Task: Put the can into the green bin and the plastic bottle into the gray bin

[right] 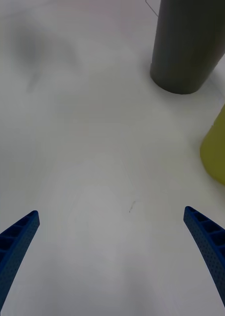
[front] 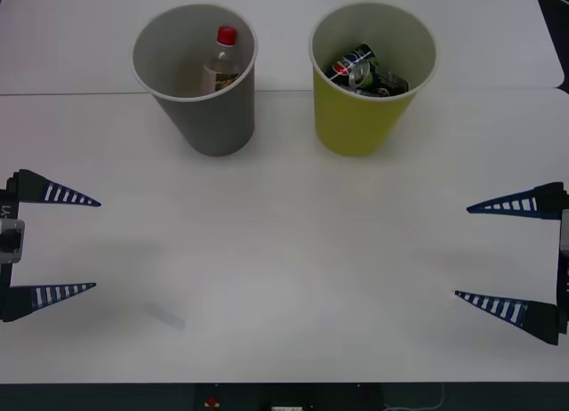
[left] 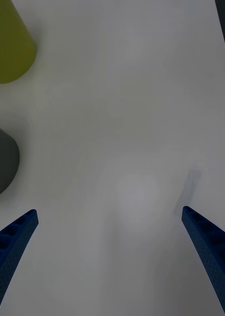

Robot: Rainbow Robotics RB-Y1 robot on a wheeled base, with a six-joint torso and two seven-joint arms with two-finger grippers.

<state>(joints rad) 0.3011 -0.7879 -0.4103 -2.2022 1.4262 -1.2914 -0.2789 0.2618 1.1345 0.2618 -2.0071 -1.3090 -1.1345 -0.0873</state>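
Observation:
The gray bin (front: 197,82) stands at the back left of the white table, and the plastic bottle (front: 223,62) with its red cap stands upright inside it. To its right, the green bin (front: 371,77) holds crushed cans (front: 364,72). My left gripper (front: 96,245) hovers open at the table's left edge, nothing between its fingers. At the right edge my right gripper (front: 461,251) is open and empty too. The gray bin (right: 190,44) and green bin (right: 218,150) show in the right wrist view, and the green bin (left: 9,47) and gray bin (left: 3,160) in the left wrist view.
The white table (front: 284,269) stretches bare between the two grippers and in front of the bins. A seam runs across the tabletop behind the bins. The table's front edge lies close below the grippers.

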